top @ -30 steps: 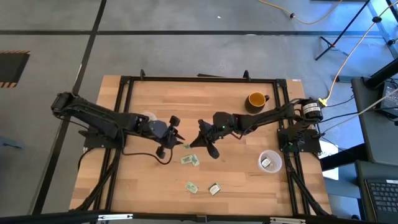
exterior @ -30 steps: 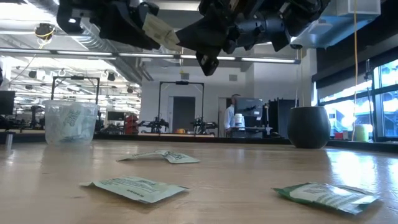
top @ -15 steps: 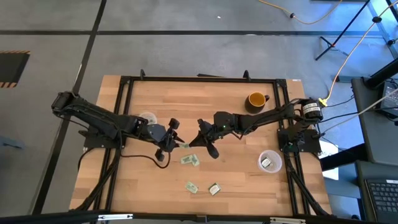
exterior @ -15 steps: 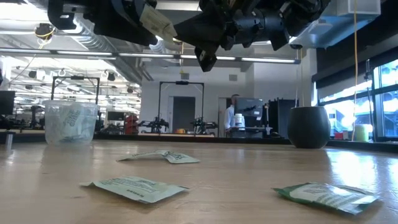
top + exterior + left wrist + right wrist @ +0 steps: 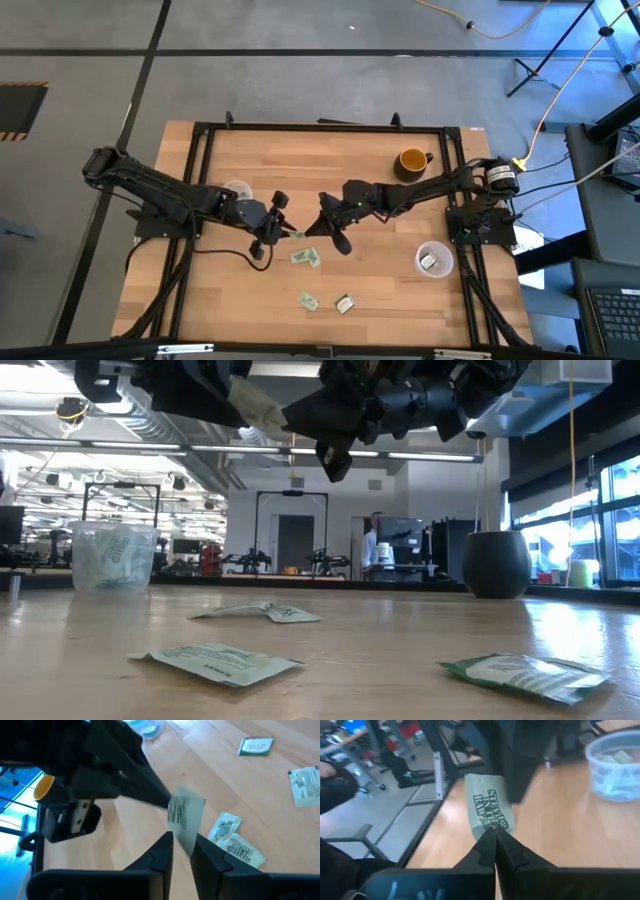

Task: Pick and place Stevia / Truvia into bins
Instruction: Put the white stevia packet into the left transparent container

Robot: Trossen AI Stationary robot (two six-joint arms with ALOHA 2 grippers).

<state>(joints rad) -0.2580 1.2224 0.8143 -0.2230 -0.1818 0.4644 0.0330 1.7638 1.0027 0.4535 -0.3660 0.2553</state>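
Right hand (image 5: 309,229) clamped together on one edge of Stevia packet (image 5: 487,811), raised above worktop (image 5: 375,285) centre. Left hand (image 5: 283,233) at same packet from opposite side, fingers slightly apart around its other edge, not closed on it. Both hands meet just above pair of loose packets (image 5: 306,258) on worktop. Two more packets (image 5: 326,302) lie nearer front edge. Left bin (image 5: 237,188) behind left hand; right bin (image 5: 434,260) well apart, near worktop's right edge, packets inside.

About five packets (image 5: 306,257), one cup (image 5: 434,260)
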